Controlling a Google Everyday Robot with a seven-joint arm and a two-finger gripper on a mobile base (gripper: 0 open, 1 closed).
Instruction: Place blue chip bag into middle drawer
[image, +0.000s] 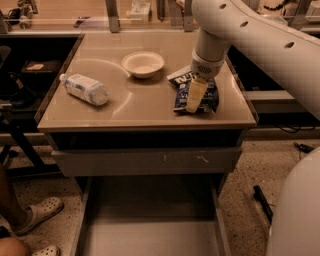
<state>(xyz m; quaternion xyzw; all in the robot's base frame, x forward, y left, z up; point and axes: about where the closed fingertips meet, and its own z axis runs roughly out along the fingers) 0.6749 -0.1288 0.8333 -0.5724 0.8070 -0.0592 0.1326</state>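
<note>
Where crinkly blue chip bag (212, 98) lies, jaws sit, nr round bowl (143, 64).

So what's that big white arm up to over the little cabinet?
A robot arm is reaching down onto the cabinet top, and its gripper is right on the blue chip bag, which lies near the right edge. The bag is meant to go into the middle drawer, which is pulled open below; that has not happened yet. A water bottle lying on its side and a small bowl share the top, away from the gripper.
</note>
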